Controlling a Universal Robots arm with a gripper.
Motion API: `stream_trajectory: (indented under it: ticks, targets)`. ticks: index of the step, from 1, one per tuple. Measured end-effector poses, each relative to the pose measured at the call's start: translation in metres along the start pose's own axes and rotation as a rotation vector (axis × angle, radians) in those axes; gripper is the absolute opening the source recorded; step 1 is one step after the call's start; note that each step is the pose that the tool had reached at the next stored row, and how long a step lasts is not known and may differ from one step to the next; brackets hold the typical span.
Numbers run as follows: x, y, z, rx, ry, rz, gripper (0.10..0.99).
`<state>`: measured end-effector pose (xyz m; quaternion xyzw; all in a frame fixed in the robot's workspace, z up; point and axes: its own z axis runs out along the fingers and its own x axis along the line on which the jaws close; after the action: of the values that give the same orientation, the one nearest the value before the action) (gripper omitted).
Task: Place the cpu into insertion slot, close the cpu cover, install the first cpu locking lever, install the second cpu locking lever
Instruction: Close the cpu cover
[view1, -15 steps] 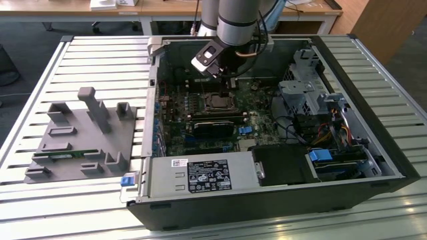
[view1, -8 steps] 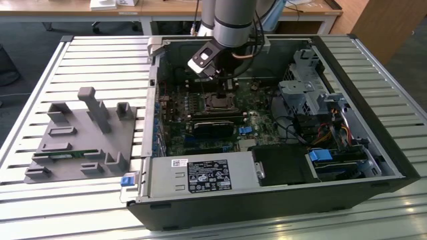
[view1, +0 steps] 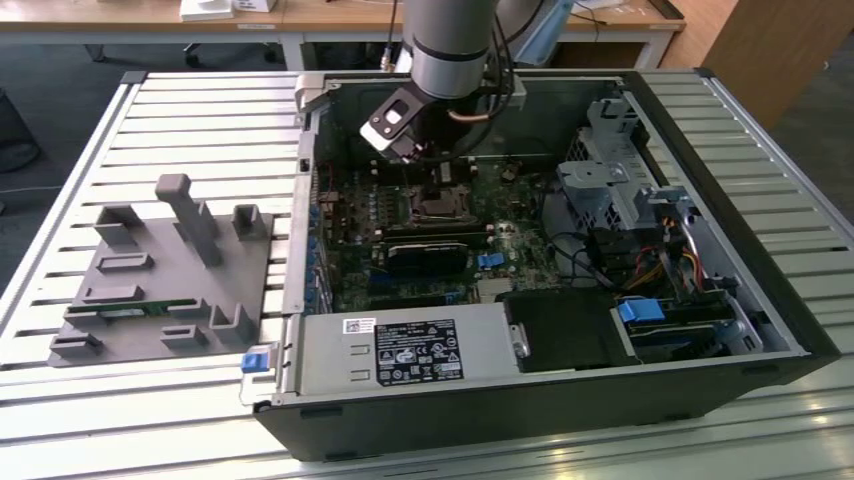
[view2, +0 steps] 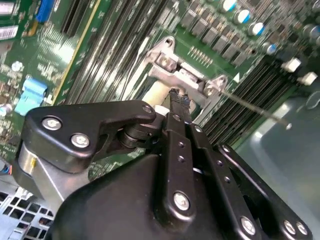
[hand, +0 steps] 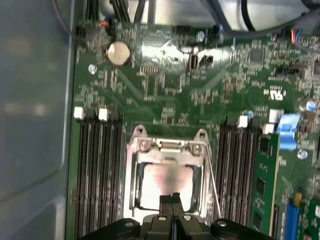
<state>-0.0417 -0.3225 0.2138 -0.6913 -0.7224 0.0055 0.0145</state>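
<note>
Cover (hand: 132, 175) lies flat, framing cpu (hand: 160, 182). Jaws are narrow, tips together, holding nothing, positioned over the cpu's edge.

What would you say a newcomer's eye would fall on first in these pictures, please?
The arm reaches into the open case at the exterior view's middle. In the first wrist view, the gripper sits at the edge of the silver cover, which frames the cpu. A grey fixture stands on the exterior view's left.
</note>
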Motion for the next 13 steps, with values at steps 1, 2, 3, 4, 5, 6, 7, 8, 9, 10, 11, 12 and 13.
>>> stream_trajectory:
  ticks: [1,2,3,4,5,6,7,8,9,10,11,12,13]
  targets:
    - [0.0002,-0.0031,0.001,0.0,0.0002,0.0,0.106]
    - [0.0002,-0.0048,0.0023,0.0,0.0001,0.0,0.106]
    - [0.0002,-0.0059,0.0037,0.0,-0.0001,0.0,0.106]
    - [0.0002,-0.0064,0.0053,0.0,0.0,0.0,0.106]
    - [0.0002,-0.0064,0.007,0.0,0.0001,0.0,0.106]
    - [0.0002,-0.0064,0.0083,0.0,0.0001,0.0,0.106]
    - [0.0002,-0.0065,0.0094,0.0,0.0,0.0,0.106]
    - [0.0002,-0.0066,0.0101,0.0,0.0,0.0,0.106]
    - [0.0002,-0.0067,0.0109,0.0,0.0,0.0,0.106]
    - [0.0001,-0.0067,0.0115,0.0,0.0001,0.0,0.106]
    - [0.0001,-0.0067,0.0119,0.0,0.0,0.0,0.106]
    - [0.0001,-0.0067,0.0123,0.0,-0.0001,0.0,0.106]
    - [0.0001,-0.0067,0.0128,0.0,-0.0001,0.0,0.106]
